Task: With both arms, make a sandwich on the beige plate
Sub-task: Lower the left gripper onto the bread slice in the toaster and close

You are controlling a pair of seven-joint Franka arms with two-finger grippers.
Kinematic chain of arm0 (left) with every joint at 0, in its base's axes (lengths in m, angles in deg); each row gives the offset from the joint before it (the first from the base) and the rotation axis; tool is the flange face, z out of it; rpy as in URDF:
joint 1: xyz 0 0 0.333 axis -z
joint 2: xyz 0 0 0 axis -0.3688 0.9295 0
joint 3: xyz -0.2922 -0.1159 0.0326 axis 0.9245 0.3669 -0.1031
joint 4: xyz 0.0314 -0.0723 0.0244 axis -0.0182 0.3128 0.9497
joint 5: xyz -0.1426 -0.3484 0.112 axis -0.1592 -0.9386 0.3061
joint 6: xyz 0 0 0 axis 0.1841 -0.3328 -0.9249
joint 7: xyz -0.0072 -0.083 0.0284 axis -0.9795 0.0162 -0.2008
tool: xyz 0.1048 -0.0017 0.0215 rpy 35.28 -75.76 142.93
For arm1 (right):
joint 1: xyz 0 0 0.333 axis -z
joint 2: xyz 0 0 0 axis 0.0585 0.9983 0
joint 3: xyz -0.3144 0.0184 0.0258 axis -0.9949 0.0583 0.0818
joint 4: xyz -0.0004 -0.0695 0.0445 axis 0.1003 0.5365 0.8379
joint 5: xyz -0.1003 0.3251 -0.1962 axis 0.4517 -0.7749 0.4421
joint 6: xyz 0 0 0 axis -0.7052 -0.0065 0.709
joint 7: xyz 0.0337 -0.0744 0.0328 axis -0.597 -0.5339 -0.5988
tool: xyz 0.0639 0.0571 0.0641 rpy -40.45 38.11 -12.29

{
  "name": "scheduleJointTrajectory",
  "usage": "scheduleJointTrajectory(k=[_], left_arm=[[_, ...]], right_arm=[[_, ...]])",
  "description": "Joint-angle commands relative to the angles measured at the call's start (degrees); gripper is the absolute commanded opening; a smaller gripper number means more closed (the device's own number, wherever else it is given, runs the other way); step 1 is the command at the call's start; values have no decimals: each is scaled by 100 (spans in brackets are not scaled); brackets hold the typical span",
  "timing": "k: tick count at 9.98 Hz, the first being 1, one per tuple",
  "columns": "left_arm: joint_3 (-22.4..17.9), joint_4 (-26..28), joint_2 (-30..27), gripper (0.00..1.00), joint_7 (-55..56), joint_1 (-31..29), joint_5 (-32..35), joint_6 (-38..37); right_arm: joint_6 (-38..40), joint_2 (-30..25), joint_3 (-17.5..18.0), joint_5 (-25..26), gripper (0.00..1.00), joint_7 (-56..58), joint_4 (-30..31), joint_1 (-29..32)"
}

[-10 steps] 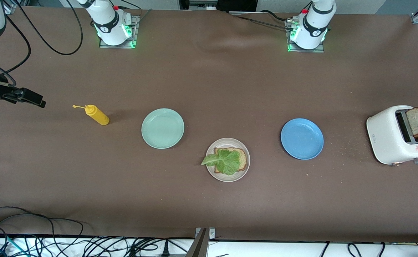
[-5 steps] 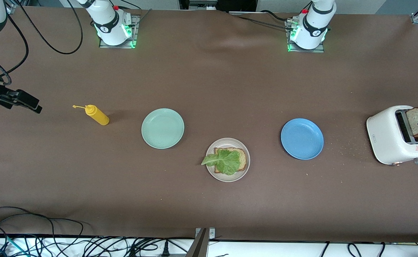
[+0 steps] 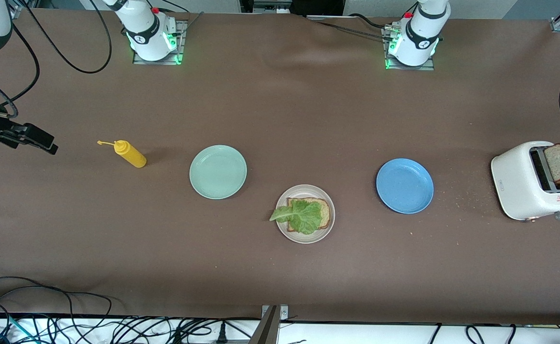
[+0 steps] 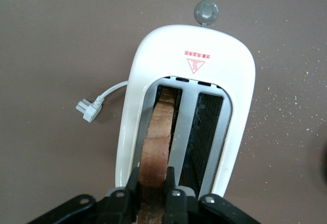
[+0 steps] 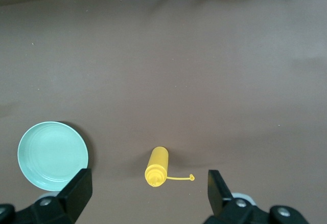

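One bread slice (image 3: 314,211) with lettuce (image 3: 301,216) lies on beige plate (image 3: 305,191), mid-counter. Left gripper (image 4: 152,191), jaws clamped on second slice (image 4: 157,147), over toaster (image 3: 519,181). Right gripper (image 5: 148,193), jaws apart, waits over mustard bottle (image 5: 157,166). Next, likely: carry slice over plate, lower onto lettuce.

We see a yellow squeeze bottle (image 3: 130,153) standing near the right arm's end, a mint-green plate (image 3: 218,171) beside it, a blue plate (image 3: 404,185), and a white toaster (image 3: 528,181) with scattered crumbs (image 3: 466,198) close by.
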Motion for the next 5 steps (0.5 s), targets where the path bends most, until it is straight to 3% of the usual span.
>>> scheduleJointTrajectory(k=[1, 3, 5], left_arm=[[175, -95, -187, 0, -27, 45, 161, -412], [176, -586, -152, 0, -263, 71, 161, -869], [202, -1419, 128, 0, -702, 141, 56, -1815]], right_arm=[[-99, -57, 0, 106, 100, -104, 77, 2], [-108, -30, 0, 106, 100, -96, 77, 11], [-161, -21, 0, 106, 100, -96, 77, 11]])
